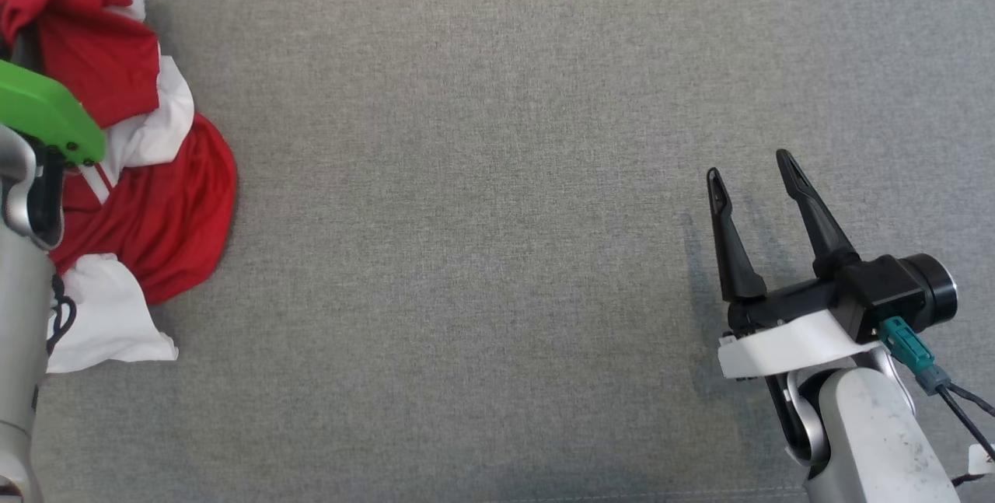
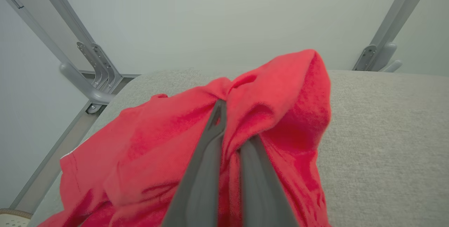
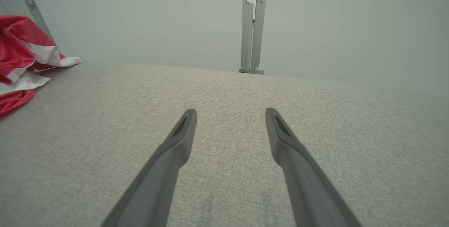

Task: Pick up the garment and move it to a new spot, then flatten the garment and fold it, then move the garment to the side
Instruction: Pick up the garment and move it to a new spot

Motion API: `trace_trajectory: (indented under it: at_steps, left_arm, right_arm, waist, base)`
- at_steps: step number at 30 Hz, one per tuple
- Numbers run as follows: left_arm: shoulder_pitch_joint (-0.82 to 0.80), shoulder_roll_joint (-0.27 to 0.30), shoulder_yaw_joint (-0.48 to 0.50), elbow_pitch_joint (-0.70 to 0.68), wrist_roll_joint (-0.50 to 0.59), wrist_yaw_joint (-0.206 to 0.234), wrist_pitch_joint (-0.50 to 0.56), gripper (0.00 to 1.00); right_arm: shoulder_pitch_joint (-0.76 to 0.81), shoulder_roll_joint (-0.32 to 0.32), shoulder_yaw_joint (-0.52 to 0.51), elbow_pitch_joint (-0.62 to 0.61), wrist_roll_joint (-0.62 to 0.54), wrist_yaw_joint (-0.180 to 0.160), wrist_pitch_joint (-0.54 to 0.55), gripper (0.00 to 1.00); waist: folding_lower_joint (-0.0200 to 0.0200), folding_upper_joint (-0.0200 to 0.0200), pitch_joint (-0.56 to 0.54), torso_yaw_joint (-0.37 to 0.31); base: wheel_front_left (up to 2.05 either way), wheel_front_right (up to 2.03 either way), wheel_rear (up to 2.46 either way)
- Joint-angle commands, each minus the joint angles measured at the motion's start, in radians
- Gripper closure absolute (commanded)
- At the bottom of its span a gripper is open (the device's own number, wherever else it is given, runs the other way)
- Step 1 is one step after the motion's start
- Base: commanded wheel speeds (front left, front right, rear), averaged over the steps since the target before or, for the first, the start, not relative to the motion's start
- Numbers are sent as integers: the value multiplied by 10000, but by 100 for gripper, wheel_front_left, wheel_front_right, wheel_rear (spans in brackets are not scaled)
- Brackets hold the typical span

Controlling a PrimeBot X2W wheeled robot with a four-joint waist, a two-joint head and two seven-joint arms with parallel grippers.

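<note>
Head view: one garment [image 1: 155,200], red and white, bunched at the far left of the grey surface [image 1: 482,215]. Left gripper [image 2: 231,128] is clenched on a red fold of it. Looks soft, light and limp, so it should drape. Probably better taken at a hem than mid-bunch. Right gripper [image 1: 748,163] sits far right, fingers spread, holding nothing. Count: two grippers, one garment.

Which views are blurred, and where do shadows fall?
Left wrist view: the fingers and the near garment look soft. Right wrist view: the finger bases blur, the grey surface is sharp. Head view: sharp, evenly lit, a faint shadow left of the right gripper.
</note>
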Motion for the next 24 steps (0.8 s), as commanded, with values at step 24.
trace_trajectory:
  at_steps: [24]
  left_arm:
    - [4957, -2553, -3234, -7548, -239, 1432, 2573, 100]
  right_arm:
    - [940, 18, 3, 274, 1285, -10, -34, 0]
  waist:
    - [-1, 11, -2123, -2116]
  base:
    - [0, 0, 0]
